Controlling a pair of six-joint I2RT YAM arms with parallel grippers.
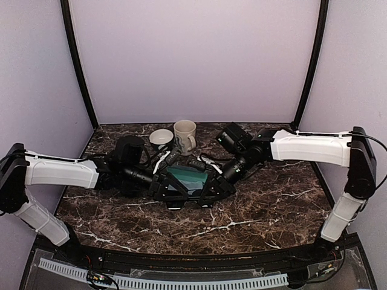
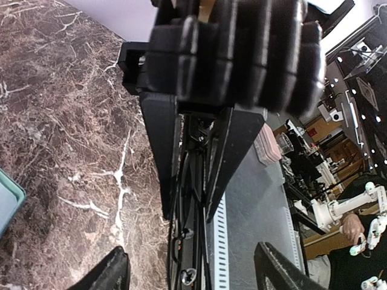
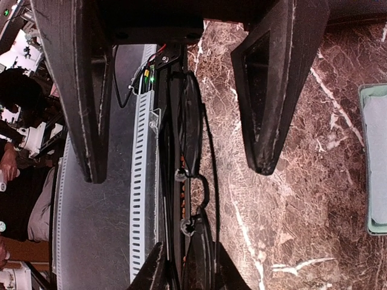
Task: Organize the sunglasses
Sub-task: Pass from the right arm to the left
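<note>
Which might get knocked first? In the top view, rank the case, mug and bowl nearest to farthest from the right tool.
1. Case, directly beside the right tool, mid-table.
2. Mug, behind it near the back wall.
3. Bowl, left of the mug, a little farther.

Left arm (image 1: 60, 172), right arm (image 1: 308, 148): white shells, black joints. Left hand (image 2: 190, 254), right hand (image 3: 186, 257): black wedge fingers (image 3: 266, 90).

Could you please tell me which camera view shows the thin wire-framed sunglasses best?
The right wrist view: the wire-framed sunglasses show both lenses and the bridge. The left wrist view gives only thin dark lines; in the top view I cannot make them out.
</note>
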